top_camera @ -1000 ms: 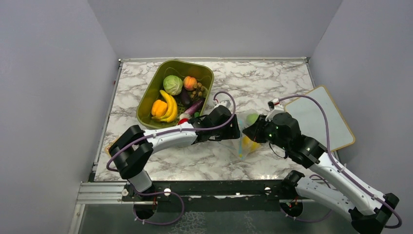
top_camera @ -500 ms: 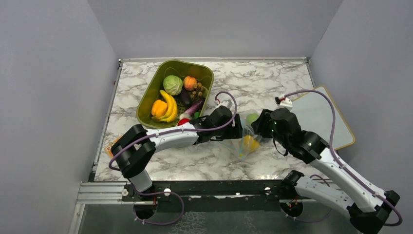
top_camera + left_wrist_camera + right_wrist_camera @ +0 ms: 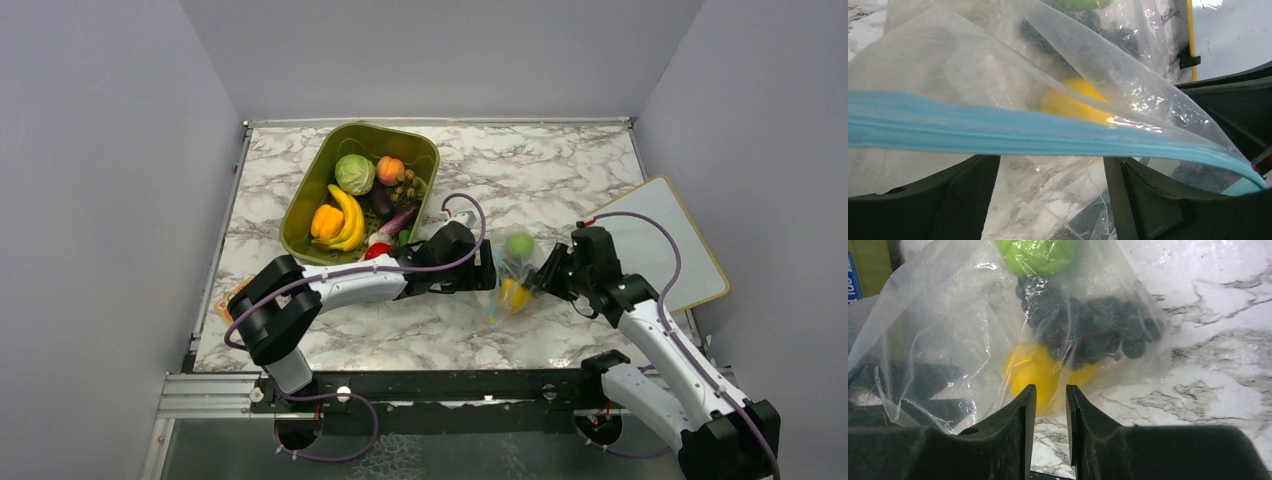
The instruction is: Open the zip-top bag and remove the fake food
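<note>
Inside zip-top bag [image 3: 948, 330], fake food [image 3: 1093, 327] blurred thru crinkles.

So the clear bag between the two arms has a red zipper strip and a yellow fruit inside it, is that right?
Not quite: the zipper strip on the zip-top bag is light blue, not red, as the left wrist view shows up close. The rest of what you said holds, the yellow fruit inside included.

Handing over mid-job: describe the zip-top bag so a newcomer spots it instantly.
On the marble table, look right of the green bin, near the middle. The zip-top bag is the only clear crinkly pouch, with a teal zipper strip.
</note>
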